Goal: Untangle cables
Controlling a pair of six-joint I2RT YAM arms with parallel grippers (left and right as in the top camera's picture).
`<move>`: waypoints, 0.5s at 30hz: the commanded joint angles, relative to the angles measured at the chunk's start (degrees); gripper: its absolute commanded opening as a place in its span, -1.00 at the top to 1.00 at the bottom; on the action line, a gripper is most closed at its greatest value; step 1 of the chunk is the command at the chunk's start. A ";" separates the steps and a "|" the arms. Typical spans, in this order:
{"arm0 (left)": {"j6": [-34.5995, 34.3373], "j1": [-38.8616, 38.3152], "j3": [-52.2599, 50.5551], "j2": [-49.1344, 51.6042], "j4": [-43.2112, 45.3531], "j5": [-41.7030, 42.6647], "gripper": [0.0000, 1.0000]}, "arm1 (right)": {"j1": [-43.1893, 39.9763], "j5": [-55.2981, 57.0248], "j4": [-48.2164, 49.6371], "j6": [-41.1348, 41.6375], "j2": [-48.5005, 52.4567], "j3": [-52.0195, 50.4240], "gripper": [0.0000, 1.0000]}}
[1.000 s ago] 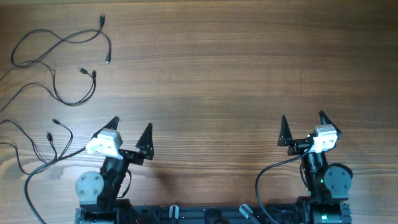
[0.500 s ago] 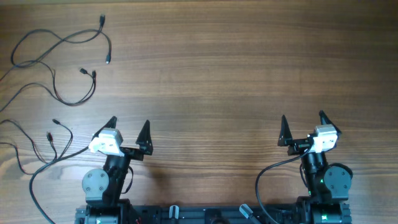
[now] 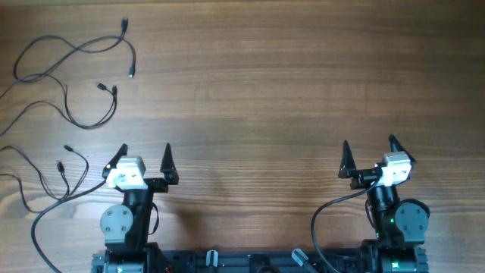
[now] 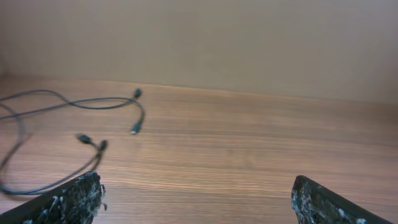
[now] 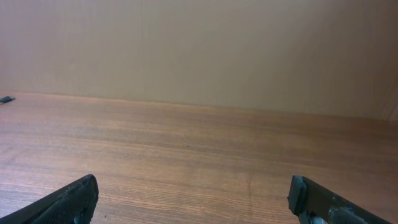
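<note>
While some ends are running out of view, the cables (image 3: pixel 114 92) (image 4: pixel 99 104) are lying loose and wavy ahead-left of the gaping left gripper (image 3: pixel 145 148); the right gripper (image 3: pixel 369 141) is gaping too.

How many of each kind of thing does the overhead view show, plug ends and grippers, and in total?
plug ends: 6, all at the left
grippers: 2, left gripper and right gripper, jaws open
total: 8
The cables themselves cannot be counted: strands run off the left edge.
</note>
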 commanded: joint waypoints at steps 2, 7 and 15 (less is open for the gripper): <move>3.61 0.37 -0.44 -0.57 0.02 -5.64 -1.00 | -0.28 1.01 0.13 -0.33 -0.74 -0.09 -1.00; 3.87 -1.57 -0.44 -0.57 0.20 -7.50 -1.00 | -0.28 1.01 0.13 -0.33 -0.74 -0.09 -0.99; 3.85 -1.51 -0.44 -0.57 0.02 -5.42 -1.00 | -0.28 1.01 0.13 -0.33 -0.74 -0.09 -0.99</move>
